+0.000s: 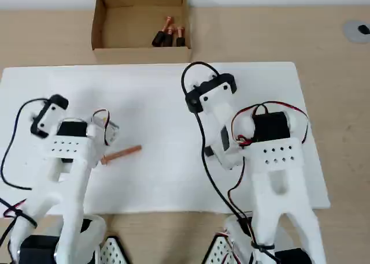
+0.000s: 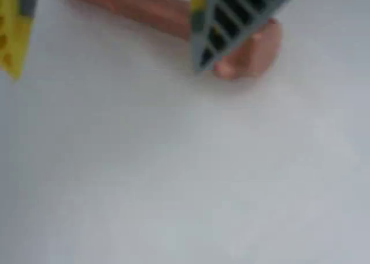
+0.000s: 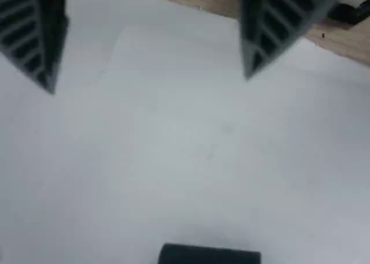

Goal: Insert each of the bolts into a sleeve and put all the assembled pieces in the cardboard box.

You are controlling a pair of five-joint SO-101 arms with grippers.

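On white sheet (image 1: 150,96), bolt (image 2: 136,7) beside spread left pincer (image 2: 107,67).

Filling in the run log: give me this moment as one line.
left gripper: open, beside loose bolt on mat | right gripper: open, near sleeve | cardboard box: holds assembled pieces

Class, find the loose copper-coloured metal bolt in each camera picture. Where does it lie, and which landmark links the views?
High view: the copper-coloured metal bolt lies on the white sheet, beside the left arm.
Left wrist view: the bolt runs behind one finger of the open left gripper.
Right wrist view: the open right gripper hangs over bare sheet and a black cylinder.
Shared landmark: the white sheet.
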